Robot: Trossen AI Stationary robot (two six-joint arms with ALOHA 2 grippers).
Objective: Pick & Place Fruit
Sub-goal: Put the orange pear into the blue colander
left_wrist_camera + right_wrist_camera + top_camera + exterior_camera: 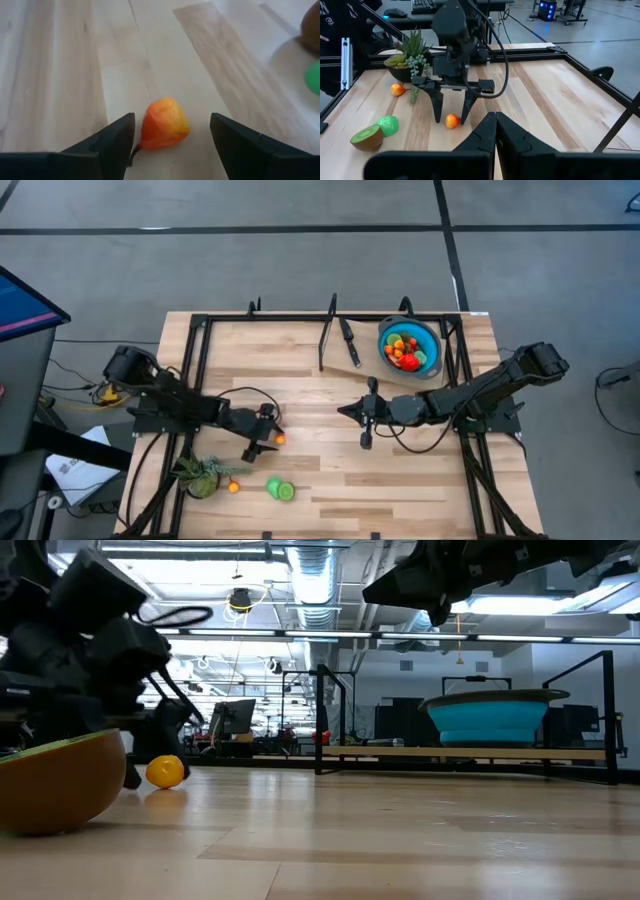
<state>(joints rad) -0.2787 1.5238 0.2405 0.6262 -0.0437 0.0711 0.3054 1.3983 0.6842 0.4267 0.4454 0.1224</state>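
Butcher-block table (300, 370) with pale wood planks and a black metal frame round the edge, sitting on a grey concrete floor with dark seams. Using the blue bowl (409, 346) at the far right corner as the marker: it's already loaded with fruit – red, orange and green bits – and a black-handled knife (349, 342) lies just to its left. Well away from the bowl, over on the left half, the left gripper (266, 442) is down at the boards with its fingers spread wide apart, an orange-red fruit (162, 124) sitting on the wood between them, not gripped. Farther still from the bowl, at the near left, there's a spiky potted plant (201, 476), a small orange fruit (233, 487) beside it and a green fruit next to a cut kiwi half (286, 491). The right gripper (349, 411) hangs mid-table, below-left of the bowl, fingers pressed together on nothing. Behind the table it's an open workshop – ceiling ducts, strip lights, desks with monitors.
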